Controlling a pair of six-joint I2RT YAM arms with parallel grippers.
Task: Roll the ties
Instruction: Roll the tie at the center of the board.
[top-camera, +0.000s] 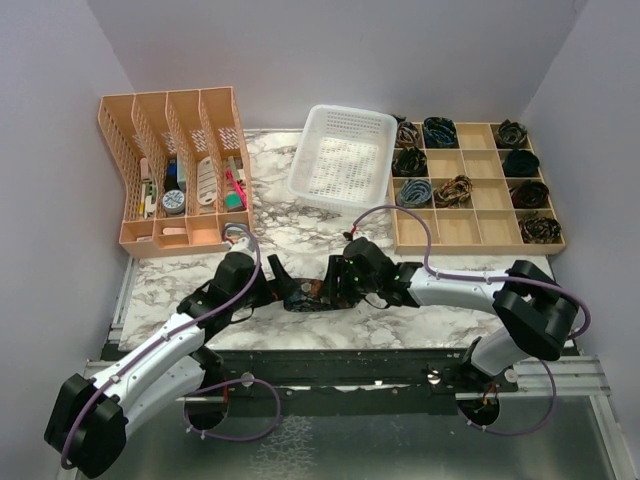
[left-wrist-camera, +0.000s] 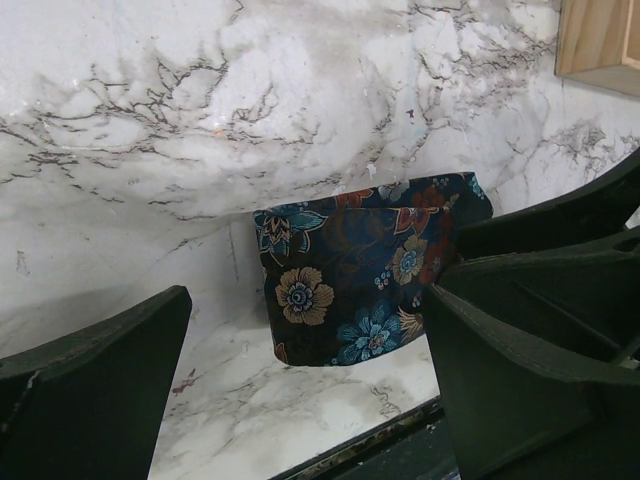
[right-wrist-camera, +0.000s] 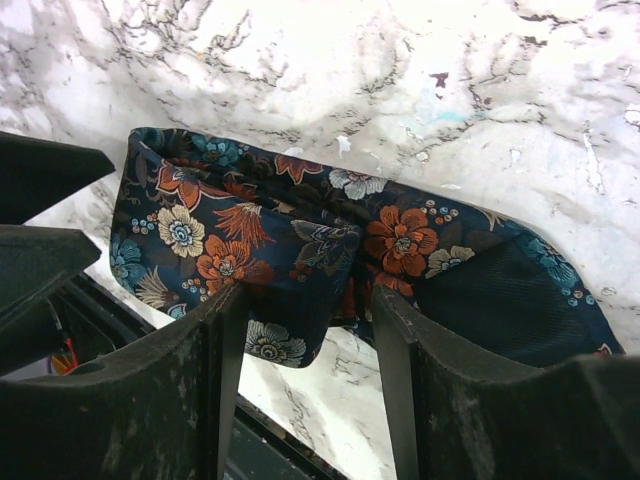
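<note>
Found the left gripper (left-wrist-camera: 310, 300) spread as wide as could be, gripping nothing, both dark fingers clear of the cloth. Saw the tie (left-wrist-camera: 350, 270) just ahead of that gap, lying doubled over on the marble table (left-wrist-camera: 150, 120) close to the front edge: dark navy fabric with orange, blue and cream flowers. Found the right gripper (right-wrist-camera: 305, 300) roughly half spread and set astride a folded part of the same tie, one finger at each side, cloth filling the space between. Could not tell whether pinched or only flanked. From above, placed the tie between the two grippers, left one at its left end, right one over its right end.

Farther back, noted a white basket (top-camera: 345, 160) at mid-table. Also noted an orange organizer (top-camera: 175, 170) in the far left corner. At far right, saw a wooden tray (top-camera: 480, 228) with rolled ties (top-camera: 438, 130) in several compartments.
</note>
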